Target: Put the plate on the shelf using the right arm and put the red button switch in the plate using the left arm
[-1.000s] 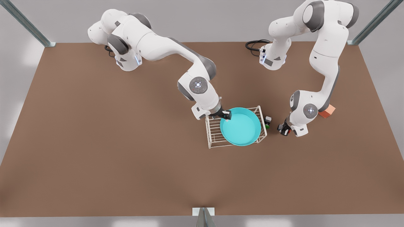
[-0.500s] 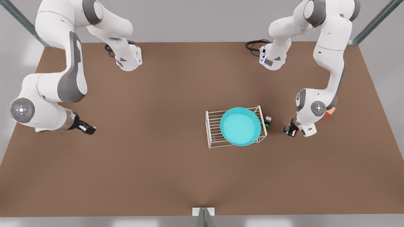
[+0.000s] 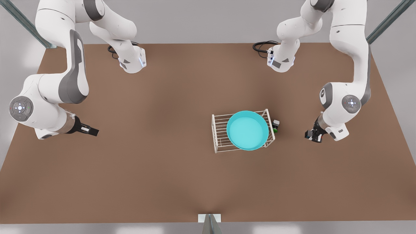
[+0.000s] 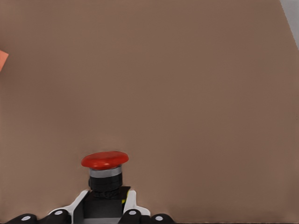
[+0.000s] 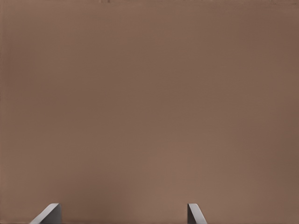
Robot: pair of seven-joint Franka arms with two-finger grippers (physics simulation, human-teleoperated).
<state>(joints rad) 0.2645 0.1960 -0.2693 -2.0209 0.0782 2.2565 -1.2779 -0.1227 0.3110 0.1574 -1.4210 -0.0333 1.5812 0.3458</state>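
Plate (image 3: 247,130) sits on top of the shelf (image 3: 221,136), toward the shelf's end at the front view's right, rim overhanging the near edge a little. Shelf stands on the brown worktop (image 3: 162,169).

Left claw (image 3: 312,136) is at the front view's right, well apart from the shelf, pinching the red button switch (image 4: 105,175). In the left wrist view the black body sits between the fingers (image 4: 131,205) and the red cap points away from the claw, over bare worktop.

Right claw (image 3: 90,131) is at the front view's left, far from the shelf, high over the worktop. This arm waits. In the right wrist view its fingertips (image 5: 49,213) are spread wide with nothing between them.

Small grey switch with green cap (image 3: 275,126) lies on the worktop just beside the shelf's right end. Orange cube (image 4: 2,58) edge shows in the left wrist view.
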